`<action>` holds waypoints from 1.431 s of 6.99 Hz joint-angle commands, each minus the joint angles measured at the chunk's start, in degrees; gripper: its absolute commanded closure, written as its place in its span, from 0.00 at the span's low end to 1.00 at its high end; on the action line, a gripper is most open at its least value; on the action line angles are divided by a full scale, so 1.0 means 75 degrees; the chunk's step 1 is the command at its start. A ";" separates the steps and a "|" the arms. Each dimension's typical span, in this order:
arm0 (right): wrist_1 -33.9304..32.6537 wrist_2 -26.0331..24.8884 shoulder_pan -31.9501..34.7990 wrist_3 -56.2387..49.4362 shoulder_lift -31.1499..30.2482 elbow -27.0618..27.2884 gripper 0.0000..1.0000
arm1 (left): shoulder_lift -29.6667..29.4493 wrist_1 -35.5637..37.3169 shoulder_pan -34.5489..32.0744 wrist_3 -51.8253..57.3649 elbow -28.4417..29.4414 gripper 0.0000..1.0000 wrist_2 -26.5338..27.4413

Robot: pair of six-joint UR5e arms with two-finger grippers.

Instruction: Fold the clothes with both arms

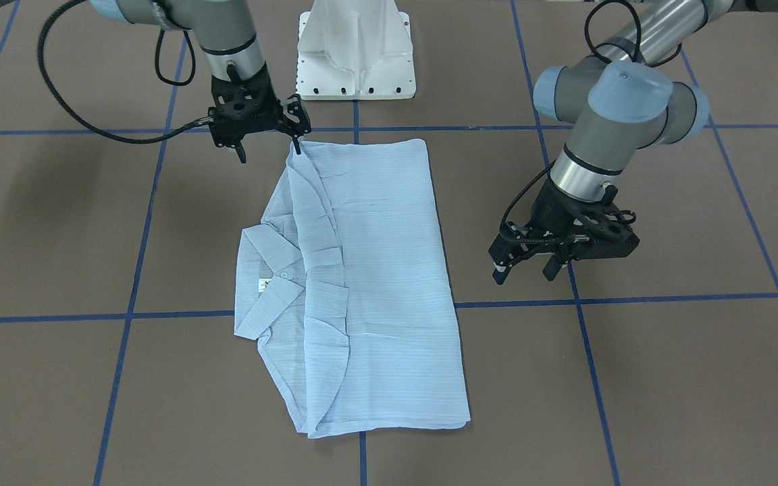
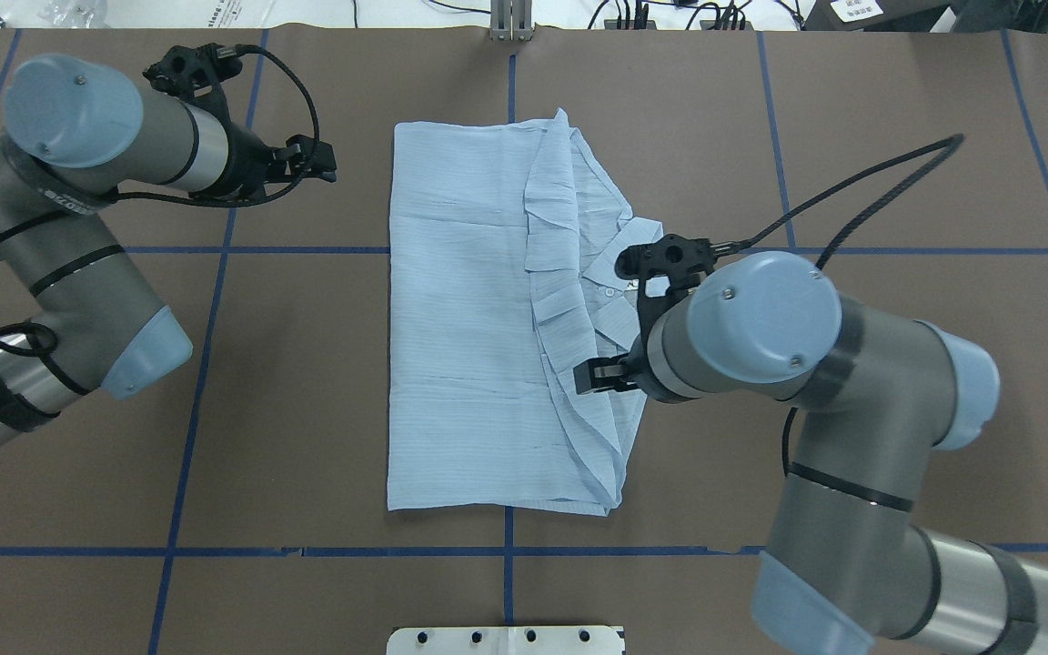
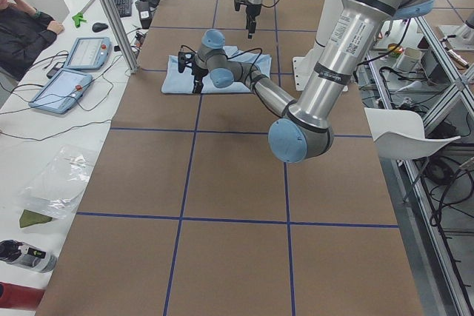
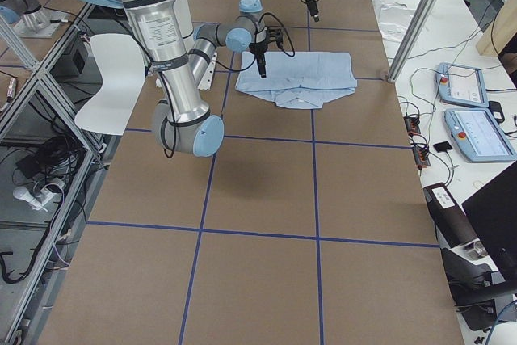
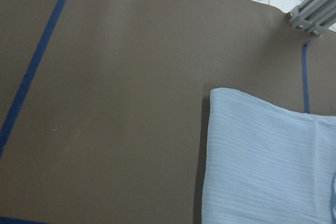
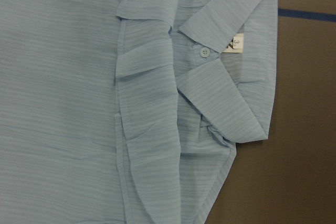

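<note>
The shirt (image 1: 375,270) lay folded into a tall rectangle at the centre of the table (image 1: 666,378) in the front-facing view; its collar (image 1: 274,290) projected from the left edge, and a stack of folded layers ran down just right of it; the wrist view showed a neck label (image 6: 234,43) and a button (image 6: 204,52) at the collar.

The right gripper (image 1: 269,150) stood at the upper left corner of the rectangle, jaws spread and holding nothing; whether a fingertip met the cloth could not be told. The left gripper (image 1: 526,273) hung to the right of the shirt, apart from it, jaws likewise spread and empty.

Handling, as a judgement: the fabric appeared thin, light and limp; it would sag between grip points, and stacked layers would probably slide; nothing looked fragile. A hold was best taken at two corners of one short edge, one per gripper, pinching every layer; the collar and the loose layered edge were poor places to grip.
</note>
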 commanded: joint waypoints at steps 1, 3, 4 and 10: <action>-0.0127 -0.0700 -0.0593 -0.0629 0.0437 -0.0857 0.00 | 0.0281 0.0345 0.0009 0.0176 -0.0565 0.00 -0.0205; -0.0127 -0.0820 -0.0934 -0.1229 0.0437 -0.1035 0.00 | 0.0281 0.0345 0.0009 0.0176 -0.0554 0.00 -0.0206; -0.0116 -0.0820 -0.1005 -0.1229 0.0437 -0.1117 0.00 | 0.0281 0.0345 0.0009 0.0176 -0.0553 0.00 -0.0206; -0.0104 -0.0855 -0.1017 -0.1451 0.0707 -0.1937 0.00 | 0.0281 0.0334 0.0033 0.0164 -0.0460 0.00 -0.0229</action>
